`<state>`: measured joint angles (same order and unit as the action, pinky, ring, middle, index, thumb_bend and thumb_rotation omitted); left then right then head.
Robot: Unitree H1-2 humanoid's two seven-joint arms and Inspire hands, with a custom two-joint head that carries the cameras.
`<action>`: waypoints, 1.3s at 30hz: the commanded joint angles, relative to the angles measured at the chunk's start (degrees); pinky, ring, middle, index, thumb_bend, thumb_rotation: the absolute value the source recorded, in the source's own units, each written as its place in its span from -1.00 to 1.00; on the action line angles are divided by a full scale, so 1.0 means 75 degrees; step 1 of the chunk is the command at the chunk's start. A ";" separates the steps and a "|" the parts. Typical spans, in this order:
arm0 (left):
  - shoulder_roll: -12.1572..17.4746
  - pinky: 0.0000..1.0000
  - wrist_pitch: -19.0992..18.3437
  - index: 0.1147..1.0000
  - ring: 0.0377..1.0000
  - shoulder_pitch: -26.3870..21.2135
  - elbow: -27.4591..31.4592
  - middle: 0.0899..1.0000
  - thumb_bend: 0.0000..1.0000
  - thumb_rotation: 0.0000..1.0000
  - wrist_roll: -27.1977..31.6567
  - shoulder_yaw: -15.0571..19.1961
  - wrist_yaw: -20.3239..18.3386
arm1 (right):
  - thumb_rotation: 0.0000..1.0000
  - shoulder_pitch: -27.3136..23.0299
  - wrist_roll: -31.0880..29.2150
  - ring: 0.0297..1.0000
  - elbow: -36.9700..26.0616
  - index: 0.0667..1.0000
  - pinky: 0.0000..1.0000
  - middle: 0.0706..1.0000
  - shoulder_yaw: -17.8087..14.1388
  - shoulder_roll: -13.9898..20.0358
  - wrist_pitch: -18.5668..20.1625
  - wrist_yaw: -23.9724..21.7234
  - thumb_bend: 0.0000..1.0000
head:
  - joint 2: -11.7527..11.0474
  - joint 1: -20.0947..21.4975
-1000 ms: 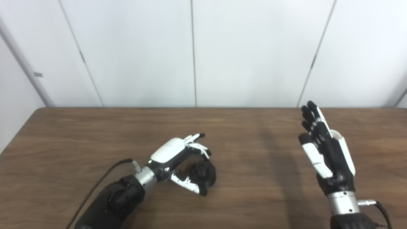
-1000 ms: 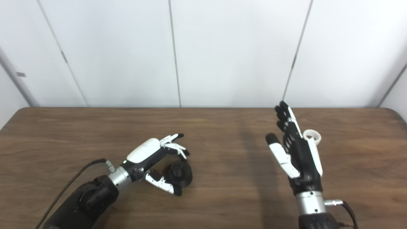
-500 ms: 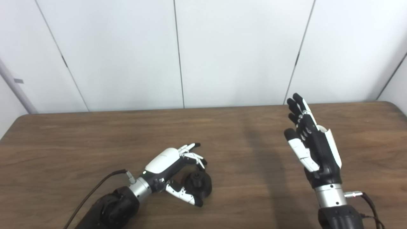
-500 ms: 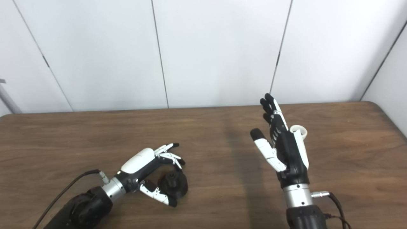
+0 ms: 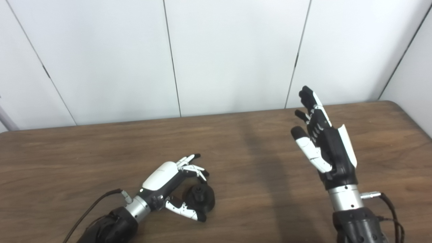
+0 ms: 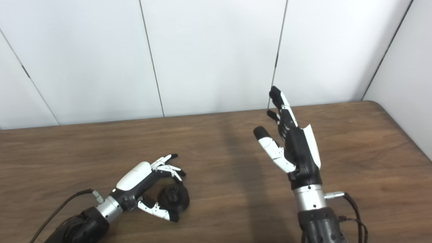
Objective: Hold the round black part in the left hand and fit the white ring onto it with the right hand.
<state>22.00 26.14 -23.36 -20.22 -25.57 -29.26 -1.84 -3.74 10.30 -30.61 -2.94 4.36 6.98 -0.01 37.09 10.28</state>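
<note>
The round black part [image 5: 203, 199] rests on the wooden table [image 5: 101, 152] at the front left. My left hand [image 5: 167, 177] lies low beside it, fingers arched over its top and thumb [image 5: 184, 211] along its near side, gripping it between them. My right hand [image 5: 324, 145] is raised above the table's right side, upright with its palm turned left, fingers spread and nothing in it. No white ring shows in either view at this moment.
White wall panels [image 5: 233, 54] stand right behind the table's far edge. The table's right corner [image 6: 374, 104] is rounded and close to the side wall. Cables trail from both wrists near the front edge.
The camera has swung to the right. My right hand has lifted higher, and the white ring seen just behind it earlier is now out of sight. The left hand keeps its grip on the black part.
</note>
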 commanded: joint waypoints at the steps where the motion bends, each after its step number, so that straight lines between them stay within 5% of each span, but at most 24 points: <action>1: 0.0156 1.00 0.0103 -0.17 1.00 -0.0267 -0.0055 0.49 0.05 -0.88 -0.0049 -0.0112 0.0057 | 0.43 -0.0382 0.0115 0.93 -0.0423 0.89 0.73 0.89 -0.0069 0.0119 0.0097 -0.0014 -0.04 | -0.0006 0.0045; 11: 0.0352 1.00 0.0105 -0.17 1.00 -0.0533 -0.0453 0.49 0.05 -0.88 0.0122 -0.0647 0.0412 | 0.45 -0.0813 0.0599 0.84 -0.0975 0.81 0.60 0.83 -0.0404 0.0985 0.0831 -0.0232 -0.03 | -0.0092 0.0429; 16: 0.0438 1.00 0.0105 -0.17 1.00 -0.0609 -0.0523 0.50 0.05 -0.88 0.0201 -0.0805 0.0514 | 0.21 -0.0855 0.0886 0.83 -0.0919 0.76 0.67 0.84 -0.0557 0.1505 0.1105 -0.0389 0.05 | -0.0148 0.0599; 21: 0.0516 1.00 0.0105 -0.17 1.00 -0.0590 -0.0494 0.51 0.05 -0.88 0.0287 -0.0871 0.0520 | -0.22 -0.1006 0.1176 0.84 -0.0492 0.69 0.74 0.80 -0.0722 0.1868 0.1113 -0.0365 0.20 | -0.0180 0.0833; 32: 0.0566 1.00 0.0105 -0.17 1.00 -0.0622 -0.0638 0.51 0.05 -0.88 0.0449 -0.0966 0.0639 | -0.34 -0.1306 0.2535 0.83 0.0734 0.66 0.68 0.76 -0.0773 0.3336 0.1186 -0.0652 0.40 | -0.0286 0.1168; 39: 0.0646 1.00 0.0105 -0.17 1.00 -0.0621 -0.0636 0.52 0.05 -0.88 0.0463 -0.1016 0.0667 | -0.52 -0.1481 0.2723 0.85 0.1423 0.59 0.68 0.74 -0.0704 0.3718 0.1059 -0.0681 0.49 | -0.0330 0.1275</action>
<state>25.19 27.78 -26.83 -24.46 -21.74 -36.61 3.56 -12.25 30.10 -19.68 -7.56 30.12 16.16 -5.49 34.63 19.42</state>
